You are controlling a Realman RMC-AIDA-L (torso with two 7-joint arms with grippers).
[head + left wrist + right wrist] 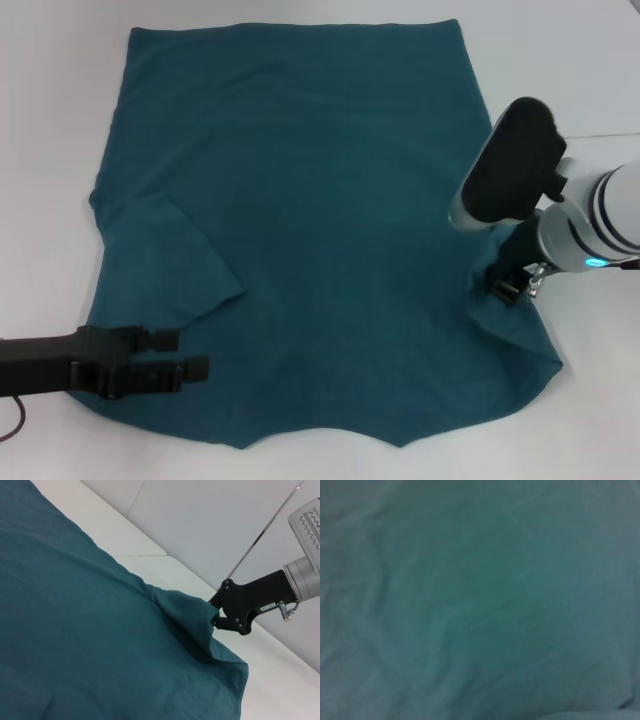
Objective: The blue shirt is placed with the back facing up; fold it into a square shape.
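Observation:
The blue shirt (pixel 300 200) lies spread flat on the white table (pixel 40 120), plain side up, with its neckline toward me. Its left sleeve (pixel 165 260) is folded in over the body. My right gripper (pixel 505 290) is at the right sleeve, shut on a pinch of cloth. In the left wrist view the cloth rises in a peak to the right gripper (pixel 215 617). My left gripper (pixel 185 355) rests low over the near left corner of the shirt, fingers apart with nothing held. The right wrist view shows only the blue shirt (pixel 480 600) close up.
White table surface surrounds the shirt on all sides, with a wide strip on the left and one at least as wide on the right (pixel 590 80). A red cable (pixel 12 418) trails from the left arm at the near left edge.

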